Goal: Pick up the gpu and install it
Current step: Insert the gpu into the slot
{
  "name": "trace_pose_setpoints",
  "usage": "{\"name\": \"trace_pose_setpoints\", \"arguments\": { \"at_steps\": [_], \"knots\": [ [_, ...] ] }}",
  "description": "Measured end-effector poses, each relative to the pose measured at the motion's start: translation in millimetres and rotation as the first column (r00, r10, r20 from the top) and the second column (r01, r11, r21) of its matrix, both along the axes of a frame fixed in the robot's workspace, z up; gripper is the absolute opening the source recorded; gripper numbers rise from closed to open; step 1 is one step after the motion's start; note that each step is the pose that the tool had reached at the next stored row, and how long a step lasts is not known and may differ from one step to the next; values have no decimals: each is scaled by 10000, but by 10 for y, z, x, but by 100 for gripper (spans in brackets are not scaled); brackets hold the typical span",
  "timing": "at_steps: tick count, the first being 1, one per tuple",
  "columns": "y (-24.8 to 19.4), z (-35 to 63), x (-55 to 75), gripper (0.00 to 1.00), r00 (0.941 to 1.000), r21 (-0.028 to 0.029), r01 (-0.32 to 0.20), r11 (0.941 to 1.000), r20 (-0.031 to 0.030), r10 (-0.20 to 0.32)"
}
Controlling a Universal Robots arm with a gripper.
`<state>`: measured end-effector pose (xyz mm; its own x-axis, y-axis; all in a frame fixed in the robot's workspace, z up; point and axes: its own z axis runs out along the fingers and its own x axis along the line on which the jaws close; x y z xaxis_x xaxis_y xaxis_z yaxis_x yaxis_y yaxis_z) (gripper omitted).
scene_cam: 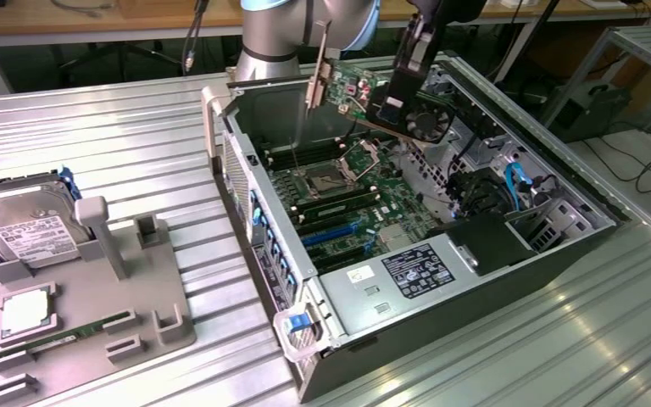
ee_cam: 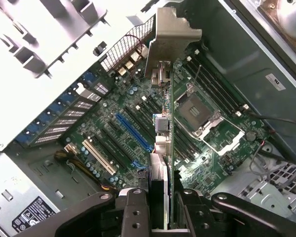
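The gpu (scene_cam: pixel 354 91), a green card with a silver end bracket and a black fan, hangs tilted above the far end of the open computer case (scene_cam: pixel 495 254). My gripper (scene_cam: pixel 405 80) is shut on it from above. In the wrist view the gpu (ee_cam: pixel 168 128) is edge-on, its silver bracket pointing away, with my gripper (ee_cam: pixel 160 215) clamping its near edge between the black fingers (ee_cam: pixel 133 212). Below it lies the motherboard (ee_cam: pixel 113 143) with a long blue slot (ee_cam: pixel 133 132) and the CPU socket (ee_cam: pixel 197 114). The card hangs clear above the board.
On the exterior view's left stands a grey holder (scene_cam: pixel 99 297) with a silver hard drive (scene_cam: pixel 26 225), a chip (scene_cam: pixel 26 309) and a narrow green memory stick (scene_cam: pixel 65 335). The case walls, drive bay (scene_cam: pixel 495 242) and blue cables (scene_cam: pixel 515 182) surround the motherboard (scene_cam: pixel 348 199).
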<state>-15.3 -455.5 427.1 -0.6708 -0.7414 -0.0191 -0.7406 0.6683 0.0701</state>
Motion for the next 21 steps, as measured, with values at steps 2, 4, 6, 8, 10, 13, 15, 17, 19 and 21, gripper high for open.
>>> {"name": "trace_pose_setpoints", "arguments": {
  "at_steps": [2,4,6,8,10,13,15,17,19,21],
  "knots": [
    [0,0,0,28,9998,0,-192,9998,0,192],
    [0,0,0,28,9992,1,-389,9992,0,389],
    [0,0,0,28,9985,2,-547,9985,0,547],
    [0,0,0,28,9974,3,-723,9974,0,723],
    [0,0,0,28,9961,4,-880,9961,0,880],
    [0,0,0,28,9938,5,-1111,9938,0,1111],
    [0,0,0,28,9915,5,-1304,9915,0,1304],
    [0,0,0,28,9890,6,-1481,9890,1,1481],
    [0,0,0,28,9861,6,-1660,9861,0,1660],
    [0,0,0,28,9820,7,-1887,9820,1,1887]
  ]
}}
